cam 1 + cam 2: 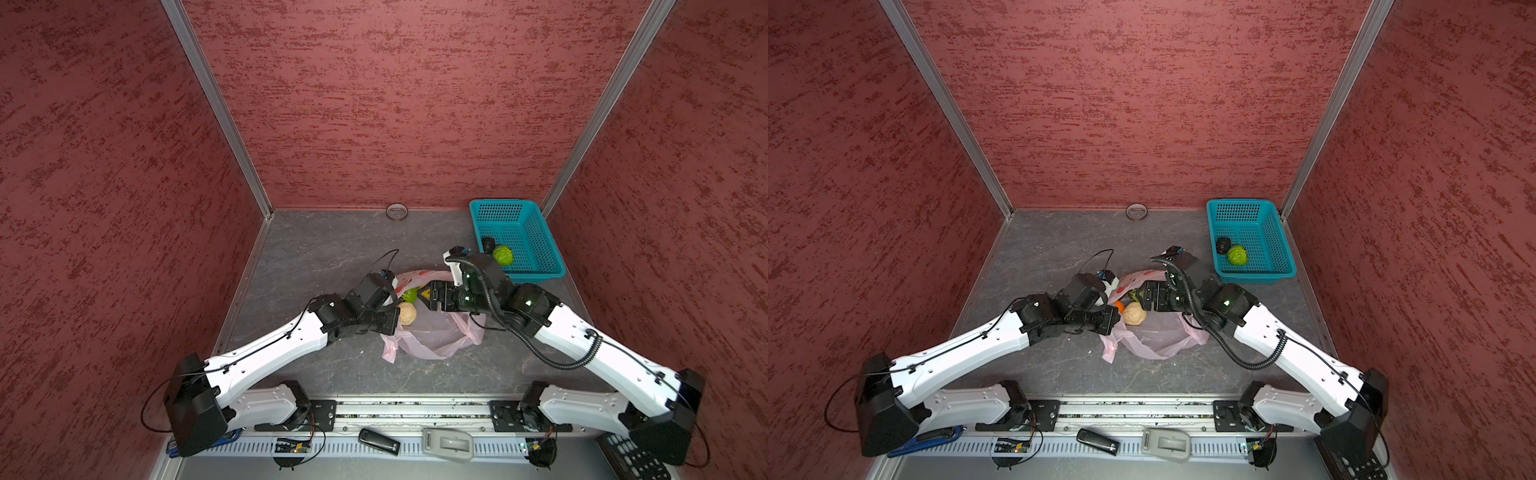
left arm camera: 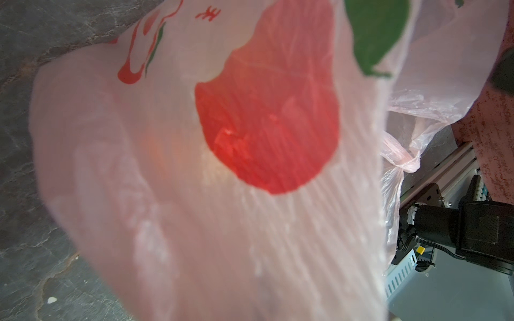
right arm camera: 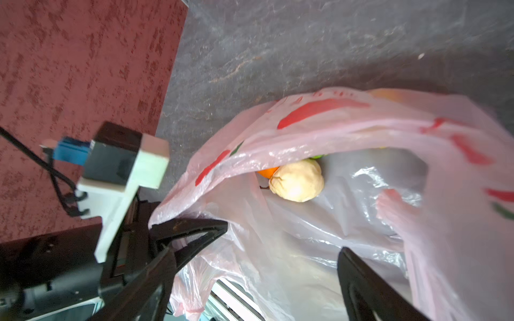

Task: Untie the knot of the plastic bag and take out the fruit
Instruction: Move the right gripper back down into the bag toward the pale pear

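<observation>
Inside the bag (image 3: 347, 125), fruit (image 3: 297, 180) lies beyond the right gripper (image 3: 256, 250), seemingly untouched.

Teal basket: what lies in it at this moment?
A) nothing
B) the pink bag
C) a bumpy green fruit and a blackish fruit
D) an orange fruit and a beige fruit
C: both top views show the teal basket holding a bumpy green fruit next to a blackish fruit, and nothing else.
</observation>
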### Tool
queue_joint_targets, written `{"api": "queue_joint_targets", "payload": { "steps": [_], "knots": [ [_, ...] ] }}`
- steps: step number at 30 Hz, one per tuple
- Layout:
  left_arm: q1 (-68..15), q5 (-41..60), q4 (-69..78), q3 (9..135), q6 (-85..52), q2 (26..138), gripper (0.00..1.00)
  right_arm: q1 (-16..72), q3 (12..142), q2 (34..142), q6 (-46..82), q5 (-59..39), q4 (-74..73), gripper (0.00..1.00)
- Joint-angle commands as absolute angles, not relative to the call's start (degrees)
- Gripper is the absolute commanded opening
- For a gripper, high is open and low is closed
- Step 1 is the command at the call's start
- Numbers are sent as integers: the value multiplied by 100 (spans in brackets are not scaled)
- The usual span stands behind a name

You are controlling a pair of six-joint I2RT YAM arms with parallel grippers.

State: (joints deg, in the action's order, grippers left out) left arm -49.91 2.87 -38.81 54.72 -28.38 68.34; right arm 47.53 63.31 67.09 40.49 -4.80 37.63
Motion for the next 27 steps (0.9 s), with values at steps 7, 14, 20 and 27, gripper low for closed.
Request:
{"api": "queue_joint_targets", "payload": {
  "steps": [7, 14, 20, 27],
  "knots": [
    [-5067, 185, -3906, 5581, -2996, 6805, 0, 5221, 4854, 6843, 4496, 169, 2230, 89],
    [-5129, 176, -3920, 5601, -3050, 6794, 0, 5279, 4493, 7194, 4224, 335, 1884, 80],
    [-5133, 150, -3968, 5710, -3046, 6794, 0, 5414, 4265, 7482, 4163, 161, 1554, 75],
    [-5134, 192, -3938, 5749, -2999, 6798, 0, 5421, 4158, 8076, 4300, -248, 818, 72]
  ]
}}
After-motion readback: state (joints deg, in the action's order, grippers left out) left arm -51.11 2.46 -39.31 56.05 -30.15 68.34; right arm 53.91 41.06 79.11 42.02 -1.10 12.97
